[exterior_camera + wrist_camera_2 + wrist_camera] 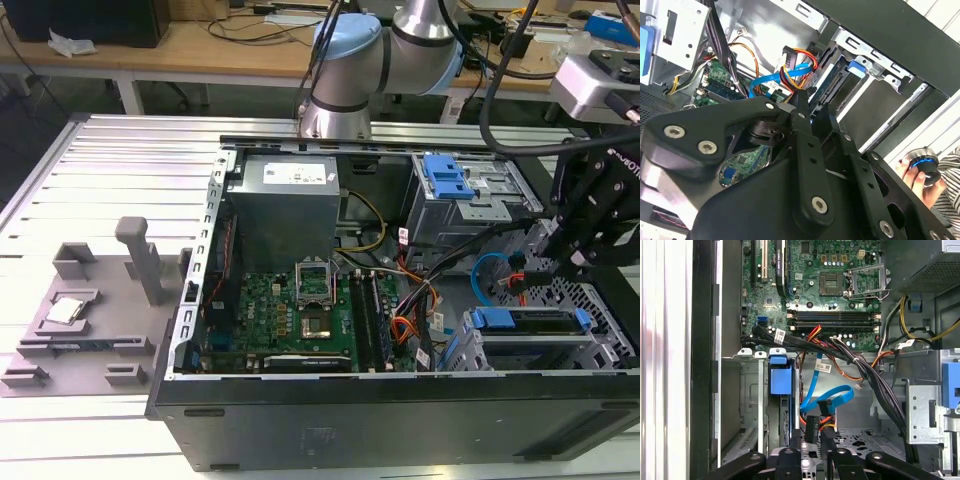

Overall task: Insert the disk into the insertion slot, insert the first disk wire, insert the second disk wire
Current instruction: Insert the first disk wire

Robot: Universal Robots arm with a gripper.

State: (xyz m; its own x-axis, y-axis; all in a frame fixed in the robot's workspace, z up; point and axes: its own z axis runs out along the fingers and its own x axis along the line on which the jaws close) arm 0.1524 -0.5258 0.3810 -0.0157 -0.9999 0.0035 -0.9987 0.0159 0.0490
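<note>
the first wire [811, 426], an orange, red and black bundle with a black plug, sits between the fingertips of the gripper [811, 436], which is opening around its plug end. the plug juts out past the fingertips. in the first wrist view plug and gripper are just beside the disk's rear end; whether the plug touches the disk i cannot tell. the disk [530, 320] lies seated in the slot [520, 355], with its blue caddy showing at both ends in the exterior view. the second wire [813, 380] curls in a loose blue loop near the disk, just past the plug. further from the disk stands a taller cage [470, 205] with a blue latch. the motherboard [830, 285] lies well apart from the disk. the open case [400, 420] around the disk rests on a ribbed metal desk [100, 170].
</note>
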